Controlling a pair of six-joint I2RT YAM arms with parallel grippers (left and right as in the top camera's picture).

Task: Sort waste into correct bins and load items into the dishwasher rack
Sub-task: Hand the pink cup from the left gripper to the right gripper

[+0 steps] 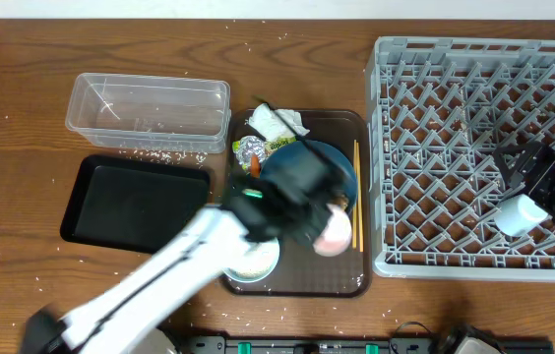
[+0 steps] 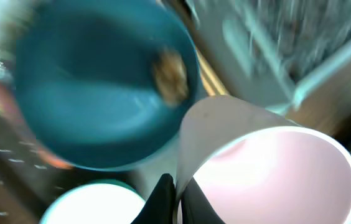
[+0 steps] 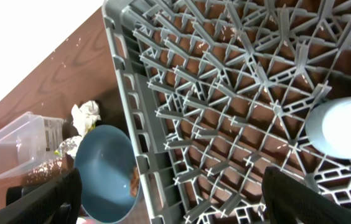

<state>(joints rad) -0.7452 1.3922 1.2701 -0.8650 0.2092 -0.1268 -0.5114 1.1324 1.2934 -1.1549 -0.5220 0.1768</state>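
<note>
My left gripper (image 1: pixel 319 218) is over the brown serving tray, shut on the rim of the pink-lined cup (image 1: pixel 333 235); in the left wrist view the fingers (image 2: pixel 163 198) pinch its wall (image 2: pixel 269 168). Under it lies the blue plate (image 2: pixel 101 93) with a brown food lump (image 2: pixel 170 71). The white bowl (image 1: pixel 254 262) sits at the tray's front, and the chopsticks (image 1: pixel 356 197) lie along its right side. My right gripper (image 1: pixel 524 167) hangs open over the dishwasher rack (image 1: pixel 455 118), with nothing between its fingers (image 3: pixel 312 199). A pale cup (image 3: pixel 343 127) rests in the rack.
Tissue (image 1: pixel 276 123), foil ball (image 1: pixel 250 149), a yellow-green wrapper (image 1: pixel 279 146) and a carrot piece (image 1: pixel 255 167) lie at the tray's back left. The clear tub (image 1: pixel 150 113) and black tray (image 1: pixel 135 204) stand to the left. Rice grains are scattered on the table (image 1: pixel 22 147).
</note>
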